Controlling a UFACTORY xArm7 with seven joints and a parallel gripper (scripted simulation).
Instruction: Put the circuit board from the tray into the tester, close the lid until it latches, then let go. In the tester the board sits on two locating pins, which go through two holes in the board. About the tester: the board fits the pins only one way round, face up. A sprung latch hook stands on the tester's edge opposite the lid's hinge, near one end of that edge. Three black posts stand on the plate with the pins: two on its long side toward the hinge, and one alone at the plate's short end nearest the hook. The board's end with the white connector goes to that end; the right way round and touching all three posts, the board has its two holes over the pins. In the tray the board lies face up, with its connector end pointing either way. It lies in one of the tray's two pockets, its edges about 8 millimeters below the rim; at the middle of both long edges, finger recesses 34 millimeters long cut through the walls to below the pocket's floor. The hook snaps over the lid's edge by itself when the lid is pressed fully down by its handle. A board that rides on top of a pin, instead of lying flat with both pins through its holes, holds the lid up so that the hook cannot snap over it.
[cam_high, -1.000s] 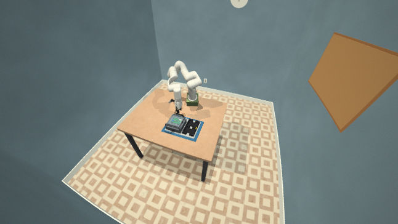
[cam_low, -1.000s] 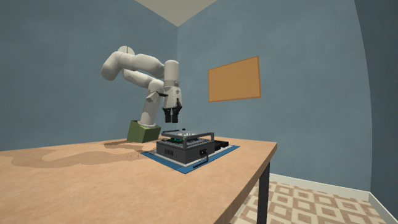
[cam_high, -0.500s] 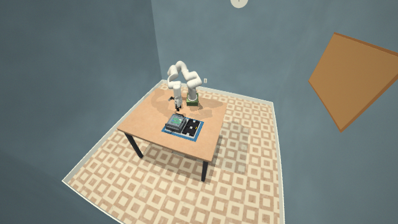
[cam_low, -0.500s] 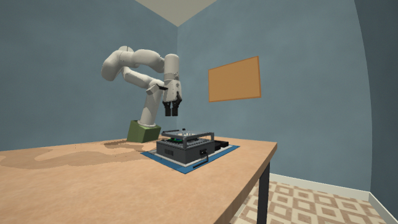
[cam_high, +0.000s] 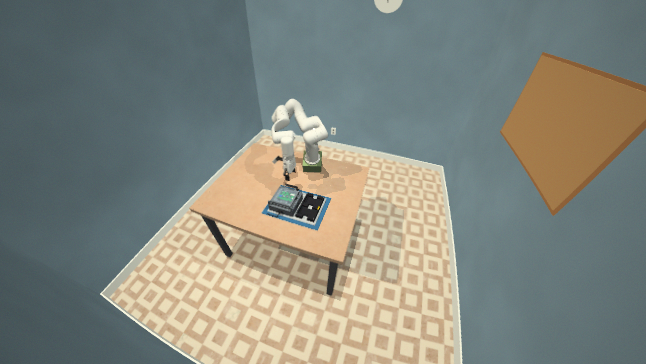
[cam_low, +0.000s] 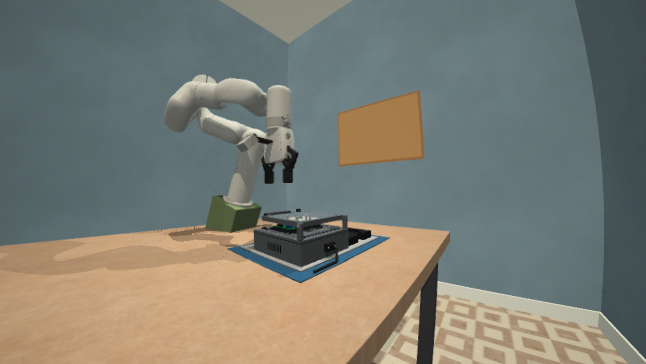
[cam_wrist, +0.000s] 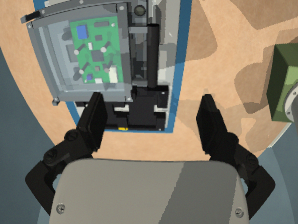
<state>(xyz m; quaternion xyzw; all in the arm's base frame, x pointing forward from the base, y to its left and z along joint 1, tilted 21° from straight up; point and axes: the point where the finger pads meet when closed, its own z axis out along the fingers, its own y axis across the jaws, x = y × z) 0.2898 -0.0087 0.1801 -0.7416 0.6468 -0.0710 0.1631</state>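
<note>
The grey tester (cam_low: 300, 240) stands on a blue mat, and its see-through lid (cam_low: 305, 217) lies down, roughly level, over the body. The green circuit board (cam_wrist: 96, 50) lies inside the tester and shows through the lid in the wrist view. I cannot tell whether the latch hook is over the lid's edge. The black tray (cam_low: 357, 234) sits beside the tester, and both its pockets look empty (cam_high: 310, 206). My gripper (cam_low: 279, 176) hangs well above the table, up and behind the tester toward the arm's base. It is wide open and holds nothing (cam_wrist: 153, 125).
The arm's green base block (cam_low: 232, 212) stands behind the mat. A black cable (cam_low: 327, 262) runs from the tester's front onto the mat. The table's edge (cam_low: 440, 240) is to the right of the mat.
</note>
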